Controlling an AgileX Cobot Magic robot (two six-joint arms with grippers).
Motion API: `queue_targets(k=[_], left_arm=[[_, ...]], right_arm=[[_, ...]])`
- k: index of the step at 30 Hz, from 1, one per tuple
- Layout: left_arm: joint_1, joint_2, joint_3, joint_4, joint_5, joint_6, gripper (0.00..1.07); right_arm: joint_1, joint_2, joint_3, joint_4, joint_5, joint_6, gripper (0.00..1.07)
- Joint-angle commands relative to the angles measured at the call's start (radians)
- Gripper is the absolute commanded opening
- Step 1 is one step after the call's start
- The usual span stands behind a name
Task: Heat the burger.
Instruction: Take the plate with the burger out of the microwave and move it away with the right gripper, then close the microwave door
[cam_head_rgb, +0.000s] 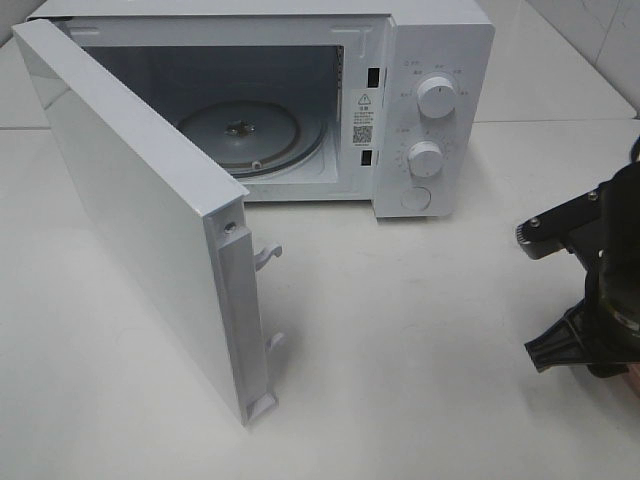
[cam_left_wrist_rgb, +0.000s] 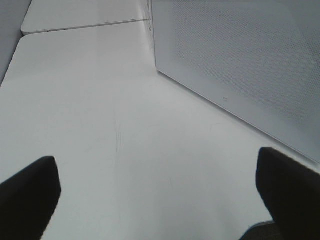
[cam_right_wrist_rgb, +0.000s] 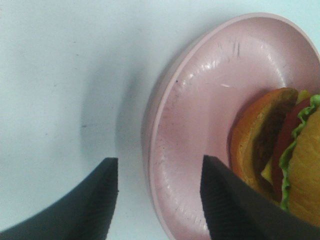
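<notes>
The burger (cam_right_wrist_rgb: 295, 160), with a golden bun, green lettuce and a dark patty, lies tilted on a pink plate (cam_right_wrist_rgb: 200, 100) in the right wrist view. My right gripper (cam_right_wrist_rgb: 160, 161) straddles the plate's rim with its jaws apart, one finger (cam_right_wrist_rgb: 100, 200) over the table and the other (cam_right_wrist_rgb: 225, 200) over the plate. Neither touches the rim. In the high view the right arm (cam_head_rgb: 600, 290) sits at the right edge, and the burger is hidden there. My left gripper (cam_left_wrist_rgb: 157, 160) is open over bare table beside the microwave door.
A white microwave (cam_head_rgb: 430, 100) stands at the back with its door (cam_head_rgb: 130, 200) swung wide open toward the front left. Its glass turntable (cam_head_rgb: 250, 130) holds nothing. The door's perforated panel (cam_left_wrist_rgb: 240, 65) fills one side of the left wrist view.
</notes>
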Motion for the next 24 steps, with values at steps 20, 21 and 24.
queue_targets(k=[20, 21, 24], left_arm=[[0.001, -0.016, 0.003, -0.008, -0.008, -0.002, 1.00], [0.001, -0.016, 0.003, -0.008, -0.008, -0.002, 1.00], [0.001, -0.016, 0.003, -0.008, -0.008, -0.002, 1.00]], right_arm=[[-0.002, -0.545, -0.089, 0.597, 0.102, -0.763, 0.78], [-0.002, -0.588, -0.101, 0.619, 0.146, -0.792, 0.77], [-0.002, -0.605, -0.106, 0.628, 0.166, -0.802, 0.77]])
